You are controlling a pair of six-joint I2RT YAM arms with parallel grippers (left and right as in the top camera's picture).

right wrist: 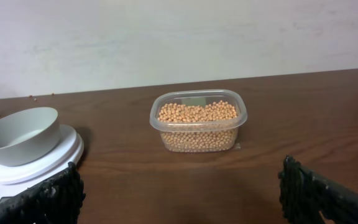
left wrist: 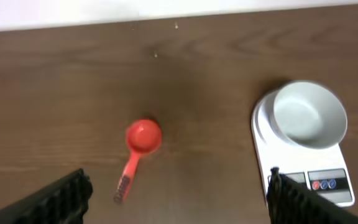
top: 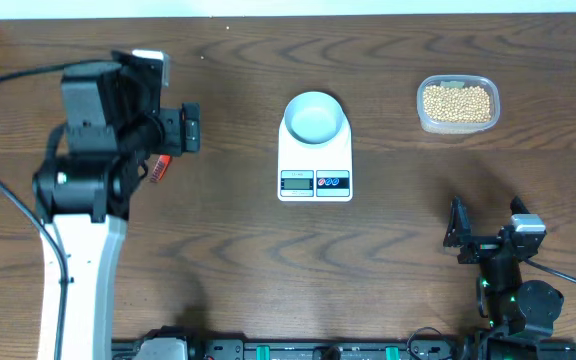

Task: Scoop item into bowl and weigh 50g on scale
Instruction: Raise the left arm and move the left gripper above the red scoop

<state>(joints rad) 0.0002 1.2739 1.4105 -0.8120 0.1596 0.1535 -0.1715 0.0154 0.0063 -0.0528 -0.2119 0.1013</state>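
The white bowl [top: 315, 117] [left wrist: 308, 114] [right wrist: 18, 134] stands empty on the white scale [top: 299, 160] [left wrist: 303, 163] [right wrist: 45, 160] at the table's middle back. The tan beans [top: 457, 103] [right wrist: 197, 114] fill a clear plastic tub [top: 423, 120] [right wrist: 197, 144] at the back right. A red scoop [top: 160, 167] [left wrist: 143, 135] lies flat on the table left of the scale, partly hidden under the left arm in the overhead view. My left gripper [top: 176, 132] [left wrist: 179, 205] hovers open above the scoop. Near the front right, my right gripper [top: 488, 225] [right wrist: 182, 199] is open and faces the tub.
The dark wooden table [top: 388, 230] ends at a pale wall behind the tub and scale. A black cable [top: 8, 210] runs past the left arm's base. The scale's display [top: 297, 181] and its red and blue buttons [top: 333, 181] face the front.
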